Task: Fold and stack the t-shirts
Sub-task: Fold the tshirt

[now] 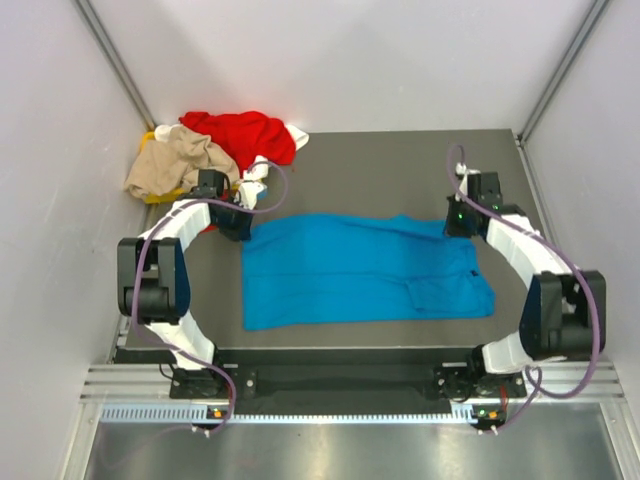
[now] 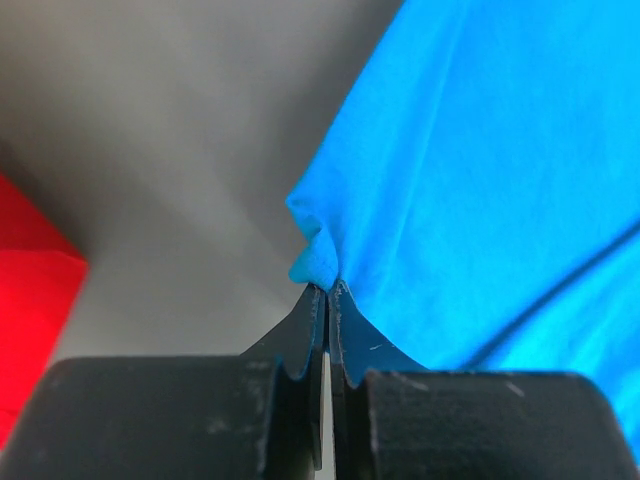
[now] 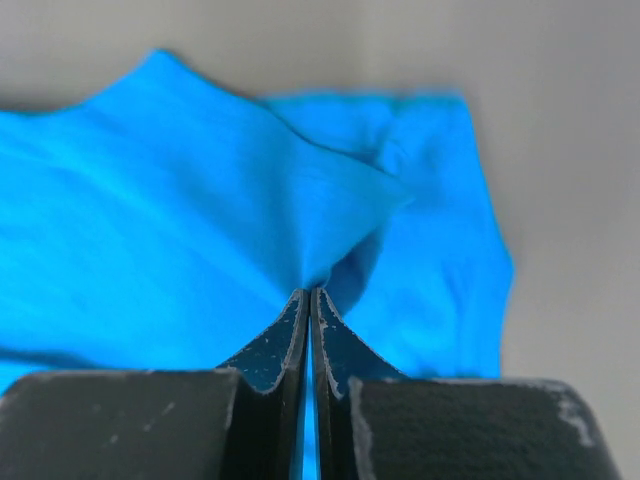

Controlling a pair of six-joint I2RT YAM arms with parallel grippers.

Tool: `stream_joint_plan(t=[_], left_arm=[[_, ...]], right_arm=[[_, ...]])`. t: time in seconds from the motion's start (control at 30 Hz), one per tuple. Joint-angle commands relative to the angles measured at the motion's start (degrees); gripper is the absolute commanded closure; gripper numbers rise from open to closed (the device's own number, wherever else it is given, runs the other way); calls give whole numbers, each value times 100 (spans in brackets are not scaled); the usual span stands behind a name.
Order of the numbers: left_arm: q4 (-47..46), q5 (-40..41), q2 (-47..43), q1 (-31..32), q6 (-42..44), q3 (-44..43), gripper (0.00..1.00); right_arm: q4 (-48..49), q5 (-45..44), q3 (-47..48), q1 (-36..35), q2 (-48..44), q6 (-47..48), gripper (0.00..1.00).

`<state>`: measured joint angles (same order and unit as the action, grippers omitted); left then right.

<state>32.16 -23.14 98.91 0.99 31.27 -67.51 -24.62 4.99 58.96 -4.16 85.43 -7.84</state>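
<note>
Blue cloth: the blue t-shirt [image 1: 360, 268] lies in the middle of the table [image 1: 400, 160] with its far edge raised, and my left gripper [image 2: 326, 290] and right gripper [image 3: 308, 295] are each squeezed tight on one far corner. I think a pinch this small could slip out if I lift fast. I see no words or labels.

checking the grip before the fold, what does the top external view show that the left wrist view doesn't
Only the top external view: the whole blue t-shirt laid out, the right claw at its far right corner, and the beige t-shirt in the far left pile. Only the left wrist view: the left claw pinched shut on a bunched bit of the blue cloth's edge. Both: blue cloth, the red t-shirt and the grey table.
</note>
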Motion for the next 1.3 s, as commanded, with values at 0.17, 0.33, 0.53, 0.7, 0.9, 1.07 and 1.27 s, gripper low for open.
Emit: stream_joint_plan(t=[0.17, 0.33, 0.53, 0.7, 0.9, 1.07, 1.27], left_arm=[[343, -165, -549, -29, 933, 475, 100], [220, 46, -557, -38, 1039, 563, 100], [80, 248, -716, -47, 1154, 668, 100], [150, 152, -628, -56, 1285, 765, 100], [483, -120, -803, -56, 1609, 774, 96], [1579, -639, -1014, -195, 2662, 730, 75], [3312, -982, -1128, -372, 3929, 388, 48]], right_arm=[[-253, -253, -1369, 555, -1449, -350, 100], [-394, 88, -1458, 960, -1625, -412, 100], [-605, 177, -1492, 970, -1687, -614, 100], [-640, 265, -1633, 970, -1503, -728, 100], [-561, 64, -1660, 996, -1178, -763, 100], [-570, -95, -1695, 1049, -1160, -754, 84], [-825, -473, -1353, 1049, -1800, -667, 52]])
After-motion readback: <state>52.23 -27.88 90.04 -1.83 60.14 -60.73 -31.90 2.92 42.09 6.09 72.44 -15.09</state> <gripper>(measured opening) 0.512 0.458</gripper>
